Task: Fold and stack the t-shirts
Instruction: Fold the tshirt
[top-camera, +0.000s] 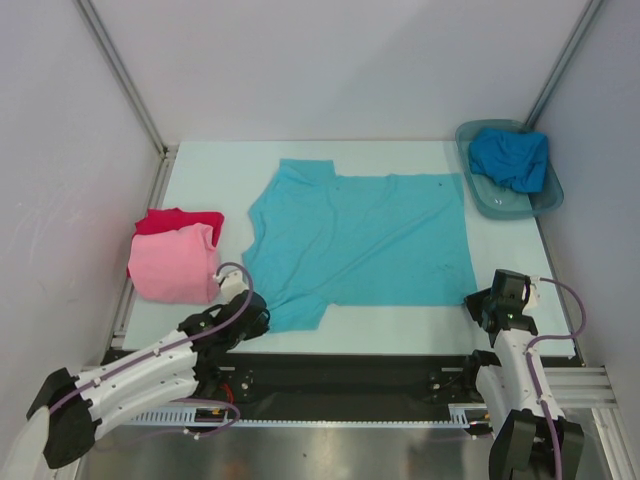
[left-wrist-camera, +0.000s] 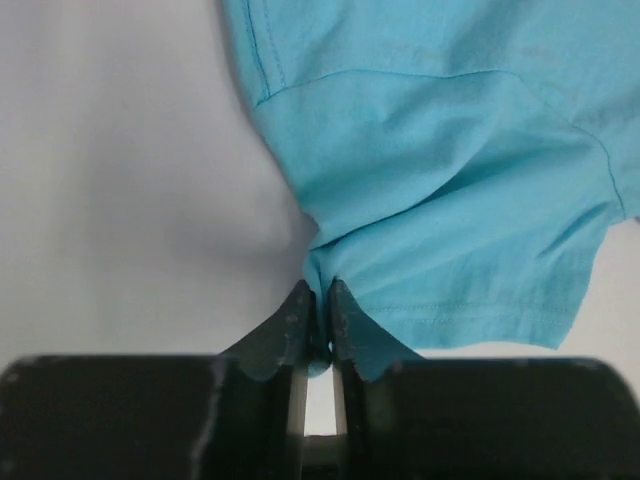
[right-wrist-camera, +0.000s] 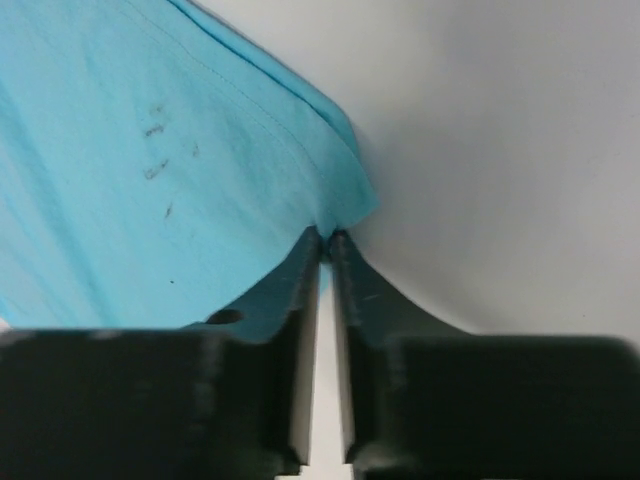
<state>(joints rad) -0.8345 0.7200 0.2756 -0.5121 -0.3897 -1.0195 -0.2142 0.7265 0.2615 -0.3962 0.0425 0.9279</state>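
Lying spread flat in the middle of the white tabletop (top-camera: 200, 180), the turquoise cotton t-shirt (top-camera: 360, 240) has its neck toward the left and its hem toward the right. It looks thin, light and very soft, so I judge it will sag and fold on itself wherever it is not supported. It is not fragile, and hardly slippery. Good places to take hold are the edges and corners on the near side, and both arms are there.

The left pincer (left-wrist-camera: 320, 295) is closed on the edge of the near sleeve, with the cloth gathered into wrinkles at its tips. The right pincer (right-wrist-camera: 326, 240) is closed on the near hem corner. Only a little cloth sits between its tips, so this grip may slip under a hard pull.

At the left edge a pink folded t-shirt (top-camera: 175, 265) lies on a red t-shirt (top-camera: 165, 220). A deeper blue t-shirt (top-camera: 510, 158) is crumpled in the grey translucent plastic tub (top-camera: 545, 200) at the far right corner.

Most of the red t-shirt is covered. Some small dark marks near the hem I cannot identify.
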